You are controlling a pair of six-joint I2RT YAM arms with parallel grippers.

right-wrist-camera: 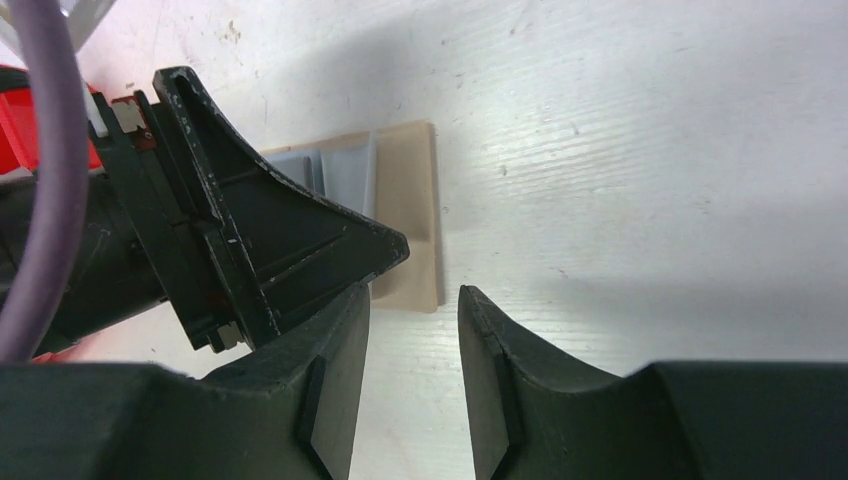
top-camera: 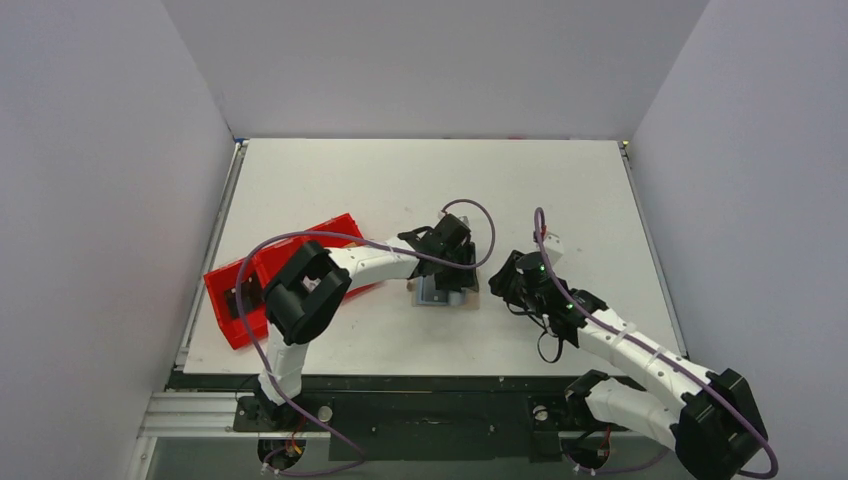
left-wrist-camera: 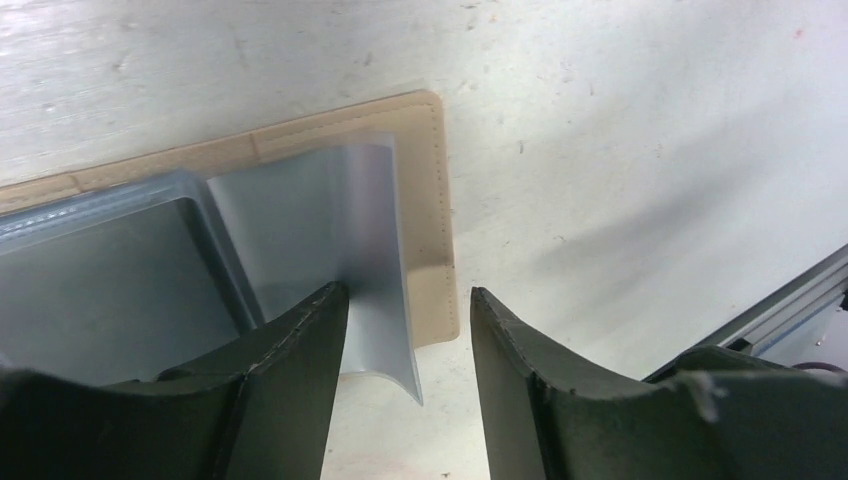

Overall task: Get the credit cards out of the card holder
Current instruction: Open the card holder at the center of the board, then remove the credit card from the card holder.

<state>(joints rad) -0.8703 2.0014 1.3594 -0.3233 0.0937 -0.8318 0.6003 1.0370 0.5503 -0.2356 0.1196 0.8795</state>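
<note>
Two fingers (left-wrist-camera: 290, 360) of the left gripper (left-wrist-camera: 407, 295) are held apart over the card holder (left-wrist-camera: 428, 220). One grey-blue leaf (left-wrist-camera: 330, 220) of the holder is curled up between them. It is touched by one finger only, and a gap is left to the other.

The holder is laid open and flat near the middle of the white table (left-wrist-camera: 620, 150). A tan stitched cover with round corners is seen underneath, and smooth, shiny grey-blue pockets are seen on top. Whether a card is inside cannot be told.

The right gripper (right-wrist-camera: 413, 292) is held apart too, with nothing in it, just beside the tan edge. Scuffed white table is seen beyond and to the right. A red tray (top-camera: 222, 290) is set to the left, partly hidden by the left arm.
</note>
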